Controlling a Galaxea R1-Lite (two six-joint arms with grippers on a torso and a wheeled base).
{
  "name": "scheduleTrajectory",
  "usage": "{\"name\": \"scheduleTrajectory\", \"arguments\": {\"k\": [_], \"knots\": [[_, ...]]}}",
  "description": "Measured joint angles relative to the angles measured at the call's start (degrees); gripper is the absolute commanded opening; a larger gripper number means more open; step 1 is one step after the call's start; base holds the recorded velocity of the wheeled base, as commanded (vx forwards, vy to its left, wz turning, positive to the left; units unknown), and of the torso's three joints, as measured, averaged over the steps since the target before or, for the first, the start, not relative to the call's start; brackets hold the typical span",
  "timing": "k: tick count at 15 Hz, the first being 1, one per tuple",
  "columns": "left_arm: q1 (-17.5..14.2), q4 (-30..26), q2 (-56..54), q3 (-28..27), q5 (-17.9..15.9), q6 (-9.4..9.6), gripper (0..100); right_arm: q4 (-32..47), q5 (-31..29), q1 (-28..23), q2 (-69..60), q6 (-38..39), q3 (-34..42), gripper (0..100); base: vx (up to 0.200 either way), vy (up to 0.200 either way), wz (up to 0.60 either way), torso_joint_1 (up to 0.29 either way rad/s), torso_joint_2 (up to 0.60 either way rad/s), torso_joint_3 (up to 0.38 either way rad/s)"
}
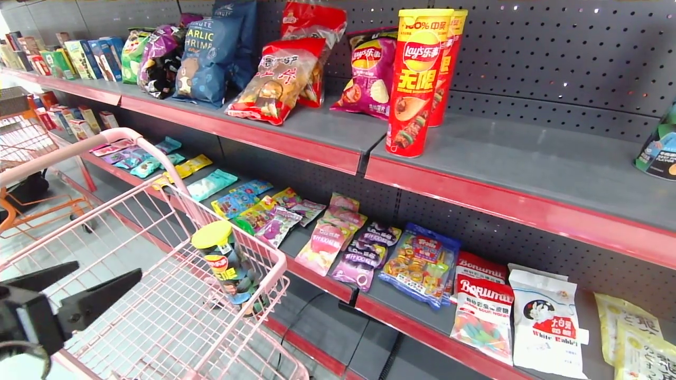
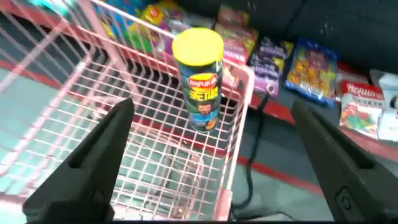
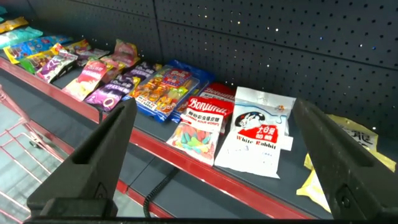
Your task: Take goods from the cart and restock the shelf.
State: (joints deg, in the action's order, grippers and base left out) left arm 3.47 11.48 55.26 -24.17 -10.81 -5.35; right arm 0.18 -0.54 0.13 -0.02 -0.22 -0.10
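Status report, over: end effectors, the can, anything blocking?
Left end effector open over cart. Right end effector open facing lower shelf. Yellow-lidded can upright in cart corner, ungrasped. Wire walls hug two sides.

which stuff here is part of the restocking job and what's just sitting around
Job: yellow-lidded chip can, pink wire cart, grey red-edged upper shelf, open left gripper.
Lying about: orange wire cart, tall red chip cans, flat candy bags.

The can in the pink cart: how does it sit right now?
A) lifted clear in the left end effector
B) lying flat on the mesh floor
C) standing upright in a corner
C: the yellow-lidded can stands upright in the pink cart's corner, and the open left end effector is short of it.
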Motion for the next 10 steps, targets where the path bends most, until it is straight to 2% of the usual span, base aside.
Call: {"name": "scheduleTrajectory", "arguments": {"k": [4,10], "knots": [[0.5,17.9,16.2,2.8,-1.6,0.05,100,0.0,0.0,0.0,0.0,0.0,0.0,100,0.0,0.0,0.0,0.0,0.0,0.0],[0.6,22.8,29.0,3.1,-2.1,-0.15,100,0.0,0.0,0.0,0.0,0.0,0.0,100,0.0,0.0,0.0,0.0,0.0,0.0]]}}
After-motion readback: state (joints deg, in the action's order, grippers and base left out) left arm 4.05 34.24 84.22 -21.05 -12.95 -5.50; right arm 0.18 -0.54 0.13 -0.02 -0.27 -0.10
